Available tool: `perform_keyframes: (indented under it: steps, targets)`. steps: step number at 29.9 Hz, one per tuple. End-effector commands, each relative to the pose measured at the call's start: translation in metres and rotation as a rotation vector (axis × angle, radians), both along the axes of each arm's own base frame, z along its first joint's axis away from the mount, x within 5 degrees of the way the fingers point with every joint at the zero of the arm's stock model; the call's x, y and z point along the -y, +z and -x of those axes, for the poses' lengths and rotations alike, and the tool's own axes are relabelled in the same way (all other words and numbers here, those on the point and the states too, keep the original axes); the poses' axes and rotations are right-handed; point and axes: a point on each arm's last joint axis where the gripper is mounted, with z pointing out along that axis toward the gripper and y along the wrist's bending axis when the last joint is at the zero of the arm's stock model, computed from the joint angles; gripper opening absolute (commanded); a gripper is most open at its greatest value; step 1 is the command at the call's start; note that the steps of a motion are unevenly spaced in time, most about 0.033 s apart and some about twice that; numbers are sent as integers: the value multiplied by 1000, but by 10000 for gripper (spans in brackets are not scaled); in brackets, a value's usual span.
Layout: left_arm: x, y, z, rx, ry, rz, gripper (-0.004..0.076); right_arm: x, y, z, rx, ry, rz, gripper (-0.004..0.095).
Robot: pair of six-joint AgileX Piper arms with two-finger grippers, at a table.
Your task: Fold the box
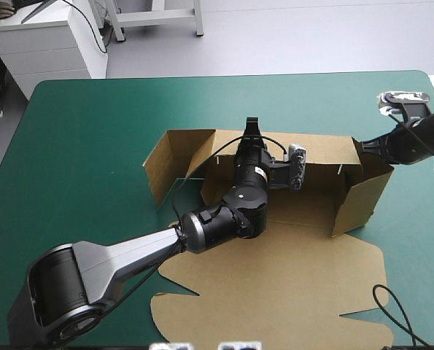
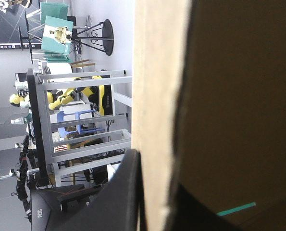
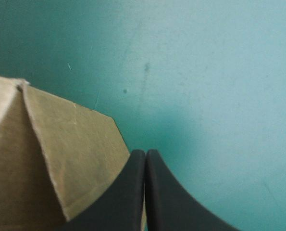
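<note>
Box flat lid part nearest, by near edge of teal-green surface; raised walls beyond it, about mid-surface. Left pincer at far wall, right pincer at box's right end wall.

Left wrist: left pincer pinching brown box wall, board sheet between black fingers.

Right wrist: right pincer pressed together, tips over bare surface; brown box flap just beside it, partly behind one finger.

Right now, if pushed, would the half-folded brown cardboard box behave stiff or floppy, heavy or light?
Probably stiff: on the brown cardboard box, the left wall stands upright untouched. Likely hinges at creases: the right end flap stands angled. Probably light, being one thin sheet.
</note>
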Motion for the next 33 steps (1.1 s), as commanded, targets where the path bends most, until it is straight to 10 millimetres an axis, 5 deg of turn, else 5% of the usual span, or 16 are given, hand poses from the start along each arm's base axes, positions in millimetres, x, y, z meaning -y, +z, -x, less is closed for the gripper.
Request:
perform_keyframes:
  steps: [1, 19, 33]
  targets:
    - [-1, 16, 9, -29, -19, 101, -8, 8, 16, 18, 103, -18, -10, -14]
    - [-1, 16, 9, -29, -15, 100, -8, 3, -23, 71, 230, -24, -83, -14]
    - [-1, 16, 9, -29, -21, 102, -8, -4, -24, 90, 213, 36, -68, 8]
